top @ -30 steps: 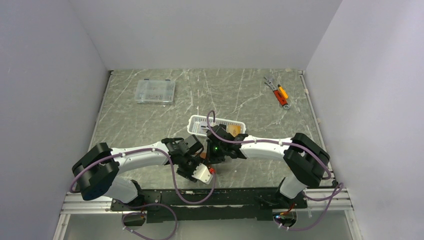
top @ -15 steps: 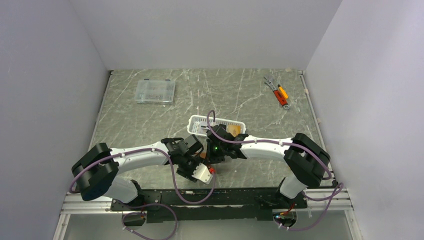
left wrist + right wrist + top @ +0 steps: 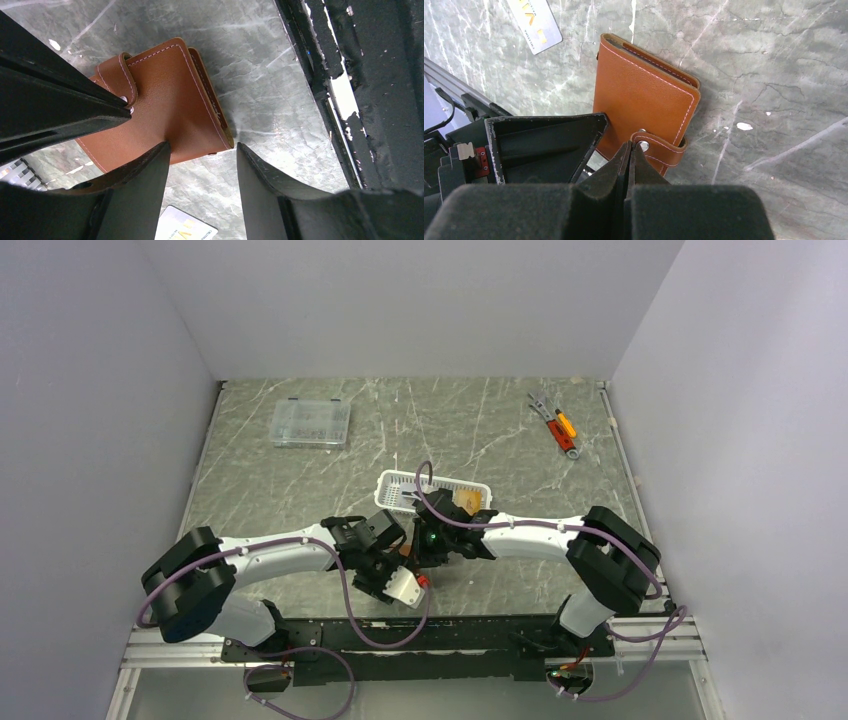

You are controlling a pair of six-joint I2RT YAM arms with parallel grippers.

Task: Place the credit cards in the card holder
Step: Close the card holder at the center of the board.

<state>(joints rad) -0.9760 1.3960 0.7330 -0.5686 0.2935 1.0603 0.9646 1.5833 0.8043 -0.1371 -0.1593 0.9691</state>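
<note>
the only print in view is on one pale credit card (image 3: pixel 535 25) lying flat on the table (image 3: pixel 774 75). in the right wrist view it carries a few large gold letters across its middle and a line of small dark print along one long edge; both are too blurred to read. the left wrist view shows the credit card (image 3: pixel 186 230) by one corner, with gold strokes and fine print, also illegible.

Credit card (image 3: pixel 182 230) half beyond bottom edge
</note>
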